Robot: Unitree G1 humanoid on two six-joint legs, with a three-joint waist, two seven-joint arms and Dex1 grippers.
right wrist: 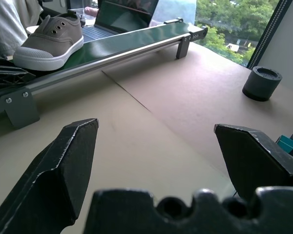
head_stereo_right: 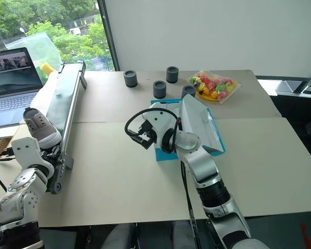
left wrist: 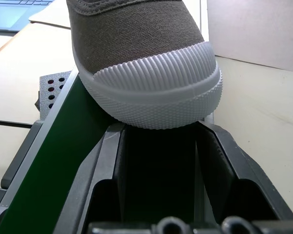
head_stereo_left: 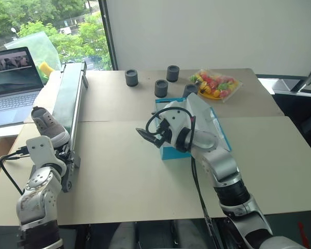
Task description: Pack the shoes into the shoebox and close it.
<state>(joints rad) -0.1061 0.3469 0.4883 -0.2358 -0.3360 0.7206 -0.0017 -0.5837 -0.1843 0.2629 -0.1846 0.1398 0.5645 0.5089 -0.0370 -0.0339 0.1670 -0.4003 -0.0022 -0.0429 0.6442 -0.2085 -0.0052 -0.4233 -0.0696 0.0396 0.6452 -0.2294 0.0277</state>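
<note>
Left gripper (left wrist: 158, 146) sits at the near end of the long green conveyor (head_stereo_left: 72, 93), on the left of the table (head_stereo_left: 119, 171), its two fingers drawn in narrow around the rubber toe of a grey canvas shoe (head_stereo_left: 47, 124). Whether the pads truly bite the toe cap I cannot tell; they reach only the toe's very tip. My right gripper (head_stereo_right: 140, 134) hangs wide and empty over mid-table, pointing left toward the shoe, at the left edge of the cyan shoebox (head_stereo_right: 163, 151), whose pale lid (head_stereo_right: 197, 122) stands raised.

What worries me: with so shallow a hold on a rounded, ribbed toe, the heavier heel could swing down as I lift and the shoe could slip free onto the belt or off the table's left edge. My right forearm also crowds the box opening, so a careless carry could knock the lid shut or nudge the box far-right toward the bag of sweets (head_stereo_left: 217, 85).
</note>
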